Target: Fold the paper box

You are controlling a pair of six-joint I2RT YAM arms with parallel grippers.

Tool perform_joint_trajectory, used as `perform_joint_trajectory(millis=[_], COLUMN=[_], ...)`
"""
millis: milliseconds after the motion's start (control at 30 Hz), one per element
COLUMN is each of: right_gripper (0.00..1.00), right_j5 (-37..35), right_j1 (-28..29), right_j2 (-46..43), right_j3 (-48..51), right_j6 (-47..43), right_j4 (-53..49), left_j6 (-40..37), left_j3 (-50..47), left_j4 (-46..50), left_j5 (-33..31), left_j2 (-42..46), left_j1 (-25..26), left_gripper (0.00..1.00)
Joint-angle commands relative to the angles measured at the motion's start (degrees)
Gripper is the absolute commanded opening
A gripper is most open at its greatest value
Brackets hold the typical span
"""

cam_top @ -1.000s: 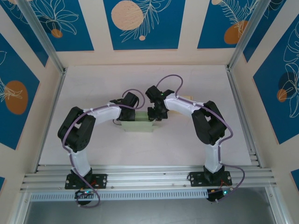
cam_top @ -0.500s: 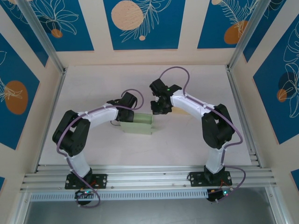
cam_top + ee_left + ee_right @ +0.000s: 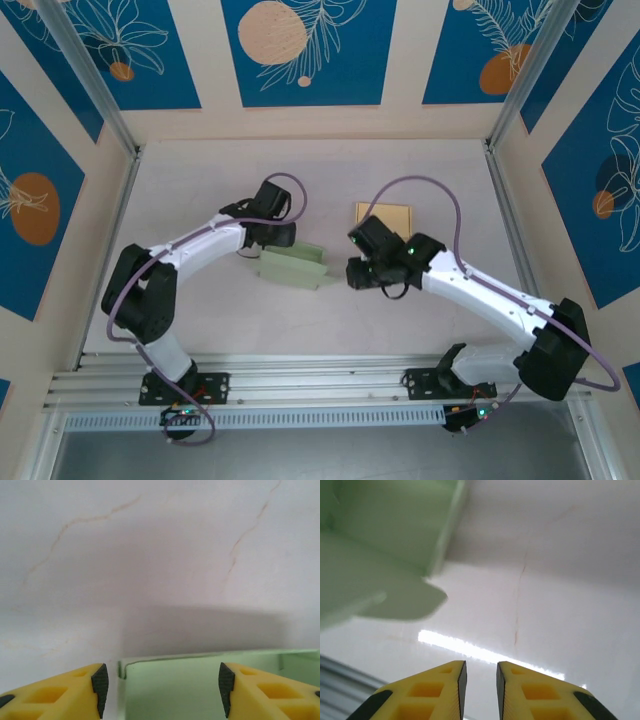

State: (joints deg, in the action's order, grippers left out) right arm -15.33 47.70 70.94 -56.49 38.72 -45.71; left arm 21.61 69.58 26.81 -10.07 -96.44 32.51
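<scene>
From above, the green box (image 3: pixel 292 265) sits mid-table (image 3: pixel 200 320), between the two arms. Left wrist cam: left claw (image 3: pixel 160 687) is spread wide, with the box edge just past its tips. Right wrist cam: right claw (image 3: pixel 481 677) is barely parted and pinching nothing, box up-left.

Lying flat on the pale table (image 3: pixel 430 170), just right of centre: a tan square sheet (image 3: pixel 384 213). Across the top edge, blue wall panels (image 3: pixel 308 50) with orange discs and white leaf outlines.
</scene>
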Motion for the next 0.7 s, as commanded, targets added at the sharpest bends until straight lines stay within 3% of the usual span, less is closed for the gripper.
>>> perform_joint_trajectory(millis=[0,300,500,567,667], right_gripper=[0.26,0.27,0.32,0.33,0.33], right_j5=[4.4,5.7,9.5,9.4,7.1], right_j1=[4.3,9.5,10.7,10.6,10.2], right_j2=[-0.6,5.3,9.1,10.7,13.2], right_j3=[5.9,4.6,3.3,3.0,1.8], right_j6=[7.6,5.9,2.3,2.4,2.9], right_j4=[6.4,17.0,21.8,22.5,22.4], left_j6=[-1.8,1.2,7.2,9.6,11.9], left_j3=[1.6,-6.1,-15.0,-17.9,-20.9], left_j4=[1.0,-2.0,-10.1,-13.7,-16.9], left_j5=[0.8,2.4,4.4,5.2,5.5], left_j2=[1.2,2.6,4.3,5.9,8.5], left_j1=[-1.6,-4.1,-4.9,-4.9,-5.1], left_gripper=[0.62,0.59,0.60,0.64,0.79])
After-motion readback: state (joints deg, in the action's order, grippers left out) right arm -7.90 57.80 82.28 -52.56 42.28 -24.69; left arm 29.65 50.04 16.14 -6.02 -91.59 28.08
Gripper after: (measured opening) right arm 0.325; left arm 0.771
